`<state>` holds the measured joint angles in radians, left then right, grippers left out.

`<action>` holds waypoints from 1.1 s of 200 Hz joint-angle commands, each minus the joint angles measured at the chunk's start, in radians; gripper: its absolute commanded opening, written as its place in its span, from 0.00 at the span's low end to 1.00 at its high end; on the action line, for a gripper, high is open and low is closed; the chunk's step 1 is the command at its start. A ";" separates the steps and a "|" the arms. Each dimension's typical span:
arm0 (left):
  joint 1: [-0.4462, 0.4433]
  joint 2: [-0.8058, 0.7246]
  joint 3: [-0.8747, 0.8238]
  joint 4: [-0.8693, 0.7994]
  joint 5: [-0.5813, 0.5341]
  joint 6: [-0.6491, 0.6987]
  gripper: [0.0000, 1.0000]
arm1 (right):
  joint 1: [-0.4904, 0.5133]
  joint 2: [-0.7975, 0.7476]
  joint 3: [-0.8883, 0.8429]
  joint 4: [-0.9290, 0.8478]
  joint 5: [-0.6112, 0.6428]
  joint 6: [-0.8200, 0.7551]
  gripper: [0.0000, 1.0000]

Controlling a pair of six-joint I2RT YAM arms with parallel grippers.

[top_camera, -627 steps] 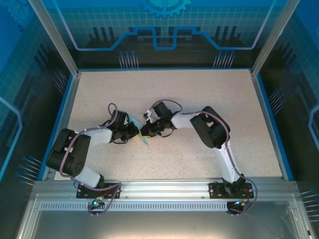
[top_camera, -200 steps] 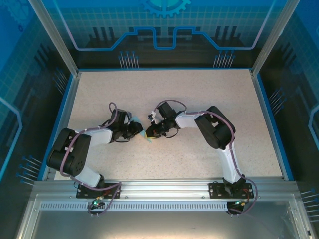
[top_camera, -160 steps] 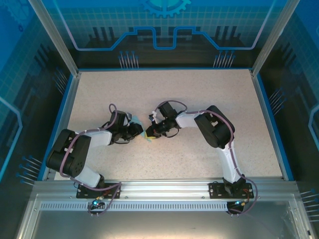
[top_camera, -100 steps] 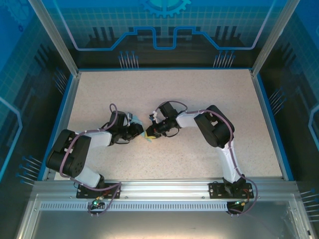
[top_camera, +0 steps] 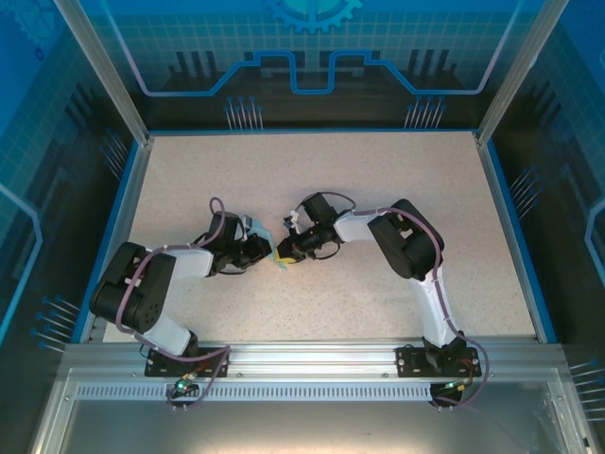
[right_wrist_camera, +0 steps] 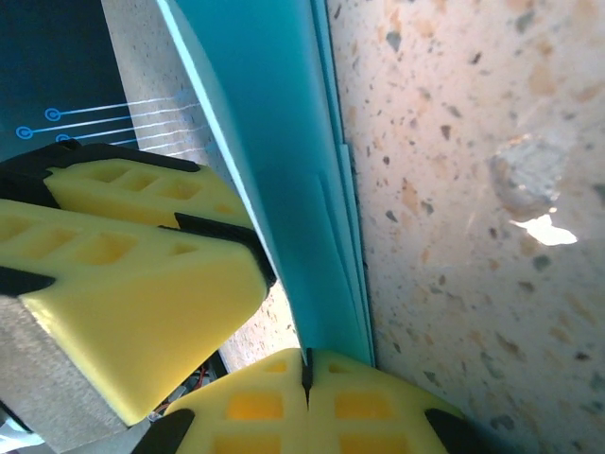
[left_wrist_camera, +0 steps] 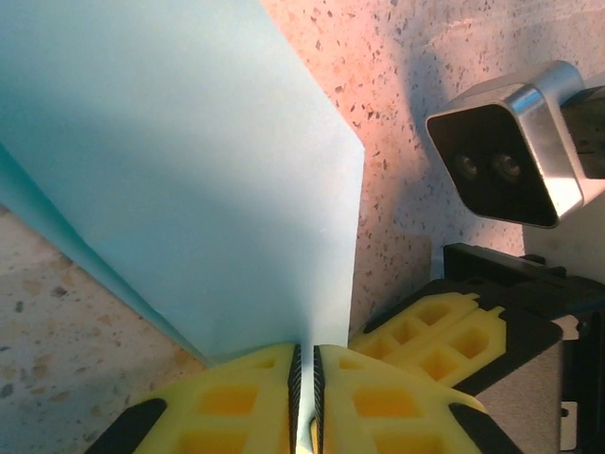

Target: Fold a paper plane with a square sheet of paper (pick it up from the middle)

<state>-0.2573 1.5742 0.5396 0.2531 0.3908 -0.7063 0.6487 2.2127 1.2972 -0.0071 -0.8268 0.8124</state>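
Left wrist: paper (left_wrist_camera: 189, 170) between left gripper's fingers.

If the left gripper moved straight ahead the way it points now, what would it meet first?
The left gripper is closing on the sheet of paper; beyond that, most likely the right gripper, whose yellow fingers sit close beside, slightly off the line. Depth is unclear.

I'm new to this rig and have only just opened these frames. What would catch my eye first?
The light blue paper stands out first, a creased sheet held near the middle of the speckled table. The left end effector and the right end effector, both bright yellow, are each at an edge of it, the right one shut and the left one still closing, close beside each other.
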 commanded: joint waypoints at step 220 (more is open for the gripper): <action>-0.002 0.078 0.040 -0.046 -0.050 0.002 0.06 | 0.037 -0.061 0.099 -0.288 0.171 -0.226 0.16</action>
<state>-0.2584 1.6272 0.5632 0.2520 0.3862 -0.7063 0.6720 2.1876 1.3823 -0.2260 -0.7036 0.6342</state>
